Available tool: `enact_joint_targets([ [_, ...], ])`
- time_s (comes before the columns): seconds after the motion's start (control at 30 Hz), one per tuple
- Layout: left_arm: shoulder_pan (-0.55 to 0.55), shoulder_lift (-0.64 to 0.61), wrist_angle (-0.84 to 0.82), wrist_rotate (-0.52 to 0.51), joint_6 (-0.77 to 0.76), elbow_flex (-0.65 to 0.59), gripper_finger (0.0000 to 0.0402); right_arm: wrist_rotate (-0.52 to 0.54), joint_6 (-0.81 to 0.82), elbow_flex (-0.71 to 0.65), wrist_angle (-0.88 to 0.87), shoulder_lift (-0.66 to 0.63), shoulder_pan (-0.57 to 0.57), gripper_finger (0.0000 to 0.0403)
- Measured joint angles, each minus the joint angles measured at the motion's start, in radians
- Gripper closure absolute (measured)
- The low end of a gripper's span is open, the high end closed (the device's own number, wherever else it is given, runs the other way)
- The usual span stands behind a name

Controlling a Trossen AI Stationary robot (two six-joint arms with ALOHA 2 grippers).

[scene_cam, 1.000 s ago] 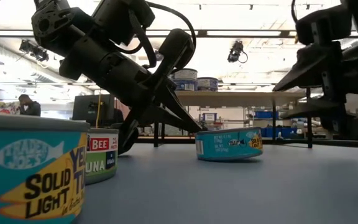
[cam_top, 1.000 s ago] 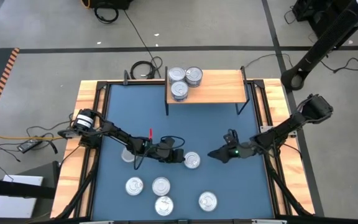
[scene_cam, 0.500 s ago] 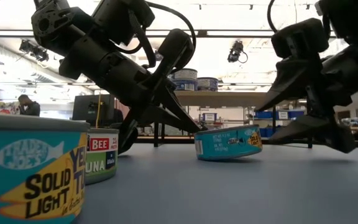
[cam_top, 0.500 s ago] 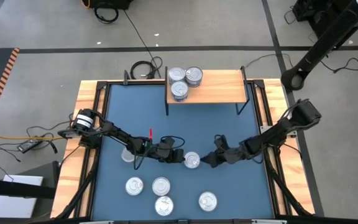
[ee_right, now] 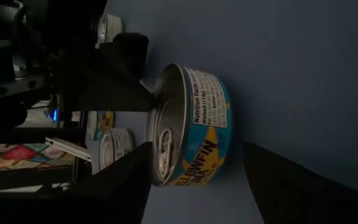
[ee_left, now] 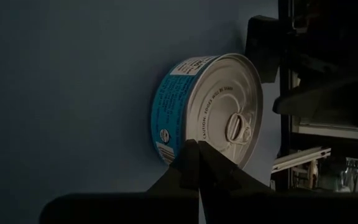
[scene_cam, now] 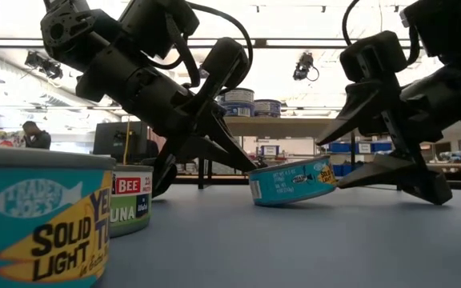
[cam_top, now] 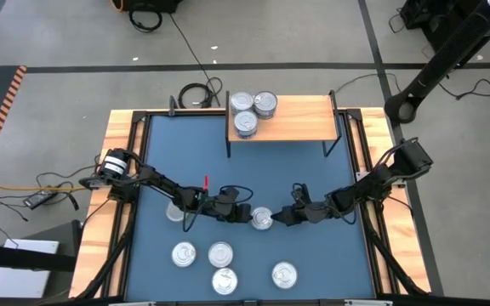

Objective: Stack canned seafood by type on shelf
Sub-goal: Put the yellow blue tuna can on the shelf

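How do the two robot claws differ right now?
The left gripper is shut, its tips pressed against the teal can and tilting it. The right gripper is open, its fingers spread above and below that can's far side, not holding it. Both are dark, low over the blue table.

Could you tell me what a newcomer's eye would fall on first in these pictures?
Mid-table, the two grippers meet over one teal-labelled tuna can, which sits tilted: the shut left gripper presses its tip against one side while the open right gripper straddles it from the other. Behind them, three cans cluster at the left end of the wooden shelf.
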Motion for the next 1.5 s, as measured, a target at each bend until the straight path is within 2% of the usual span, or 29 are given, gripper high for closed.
enact_joint_targets([
  [0.43,0.0,0.0,-0.001,0.005,-0.001,0.0,0.0402,0.012,-0.011,0.022,0.022,0.006,-0.015,0.0144],
  [0.57,0.0,0.0,0.002,0.006,-0.001,0.0,0.0402,0.021,-0.042,0.053,-0.05,0.006,-0.026,0.0144],
  [0.77,0.0,0.001,0.007,0.004,-0.002,0.0,0.0402,0.021,-0.045,0.058,-0.071,0.005,-0.029,0.0145],
  [0.83,0.0,0.001,0.008,0.003,-0.002,0.0,0.0402,0.014,-0.045,0.058,-0.072,0.005,-0.029,0.0146],
  [0.93,0.0,0.001,0.008,0.001,-0.002,0.0,0.0402,-0.051,-0.024,0.058,-0.089,0.005,-0.028,0.0146],
  [1.2,0.0,0.001,0.008,-0.003,0.002,0.0,0.0402,-0.022,-0.011,0.059,-0.094,0.005,-0.032,0.0145],
  [1.5,0.0,0.001,0.012,-0.006,0.003,0.0,0.0402,-0.043,-0.019,0.059,-0.042,0.045,-0.035,0.0122],
])
